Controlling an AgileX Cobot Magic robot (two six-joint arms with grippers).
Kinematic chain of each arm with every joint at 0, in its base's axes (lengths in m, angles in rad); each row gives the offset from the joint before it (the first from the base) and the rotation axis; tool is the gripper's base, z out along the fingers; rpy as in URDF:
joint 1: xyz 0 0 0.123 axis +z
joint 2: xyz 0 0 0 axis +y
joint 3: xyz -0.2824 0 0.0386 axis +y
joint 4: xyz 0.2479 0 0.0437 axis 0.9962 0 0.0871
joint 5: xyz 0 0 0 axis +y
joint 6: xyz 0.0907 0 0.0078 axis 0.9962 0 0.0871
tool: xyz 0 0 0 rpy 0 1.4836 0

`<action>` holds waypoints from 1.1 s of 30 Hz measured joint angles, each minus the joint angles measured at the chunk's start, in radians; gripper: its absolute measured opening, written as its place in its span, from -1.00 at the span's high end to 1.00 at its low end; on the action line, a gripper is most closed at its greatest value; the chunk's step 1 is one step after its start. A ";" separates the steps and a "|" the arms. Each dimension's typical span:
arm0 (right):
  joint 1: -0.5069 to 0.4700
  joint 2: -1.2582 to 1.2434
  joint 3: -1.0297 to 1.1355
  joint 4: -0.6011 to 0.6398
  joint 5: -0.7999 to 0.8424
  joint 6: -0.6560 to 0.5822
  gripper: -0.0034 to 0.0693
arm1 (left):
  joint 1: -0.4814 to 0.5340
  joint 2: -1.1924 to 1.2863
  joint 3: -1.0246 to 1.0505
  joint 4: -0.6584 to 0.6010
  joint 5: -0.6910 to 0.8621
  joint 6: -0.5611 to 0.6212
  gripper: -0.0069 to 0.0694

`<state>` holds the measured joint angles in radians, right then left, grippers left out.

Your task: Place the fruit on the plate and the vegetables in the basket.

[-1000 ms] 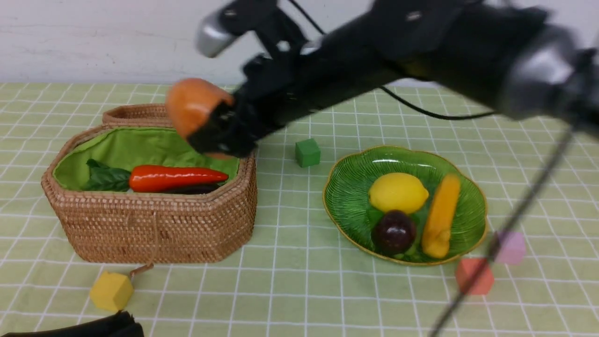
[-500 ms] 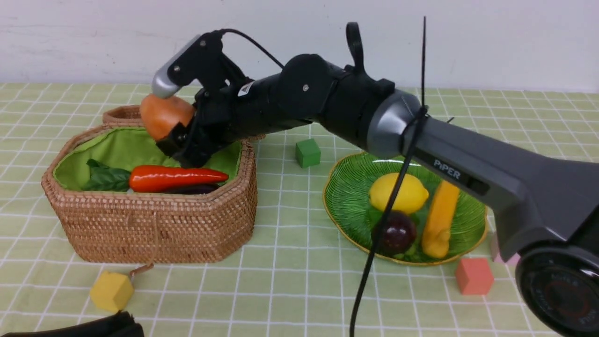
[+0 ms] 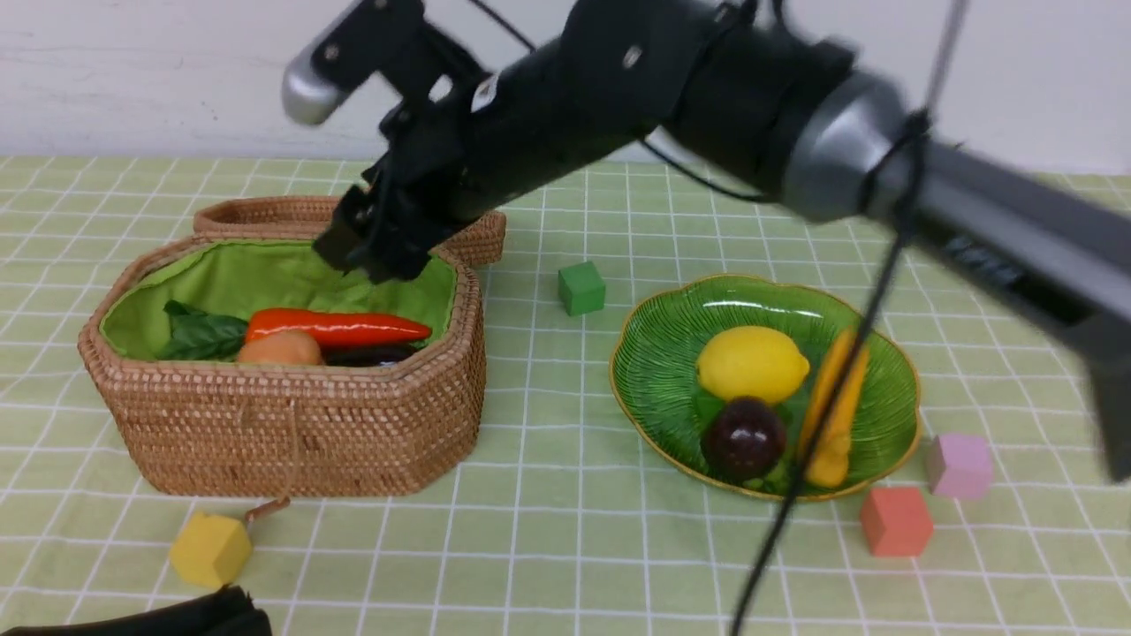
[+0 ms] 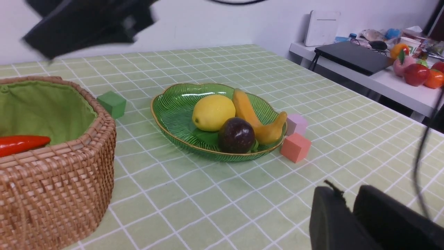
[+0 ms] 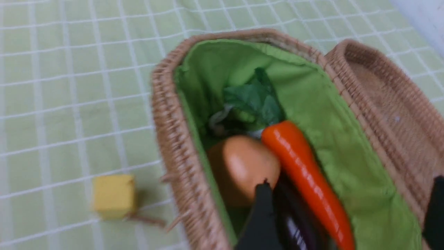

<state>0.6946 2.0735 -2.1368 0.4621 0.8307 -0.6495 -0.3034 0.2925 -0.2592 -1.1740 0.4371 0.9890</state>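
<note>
Basket [image 3: 292,424]: 4 veg. Plate [image 3: 671,371]: 3 fruit. 4 cubes. R jaws spread, empty; L jaws: can't tell.

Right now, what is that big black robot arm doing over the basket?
The right gripper hangs open and empty above the basket. The potato lies inside with the carrot, eggplant and leafy green. The lemon, banana and mangosteen sit on the plate. Sorting looks finished.

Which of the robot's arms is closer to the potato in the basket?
The right. Its gripper hangs open just above the potato in the basket. The left gripper sits raised at the table's near edge, well away.
</note>
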 joint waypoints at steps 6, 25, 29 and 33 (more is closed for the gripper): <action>0.000 -0.197 -0.004 -0.245 0.382 0.368 0.49 | 0.000 0.000 0.000 0.000 -0.025 0.000 0.53; 0.000 -0.817 0.681 -0.351 0.427 0.744 0.91 | -0.009 0.000 0.000 -0.001 -0.084 0.000 0.83; 0.000 -0.981 0.878 -0.366 0.428 0.813 0.91 | -0.009 0.000 0.000 -0.001 -0.096 0.000 0.85; 0.000 -1.113 1.030 -0.372 0.409 0.873 0.90 | -0.009 0.000 0.000 -0.002 -0.142 0.000 0.85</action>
<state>0.6946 0.9605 -1.1069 0.0903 1.2398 0.2237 -0.3124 0.2921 -0.2592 -1.1759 0.2952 0.9890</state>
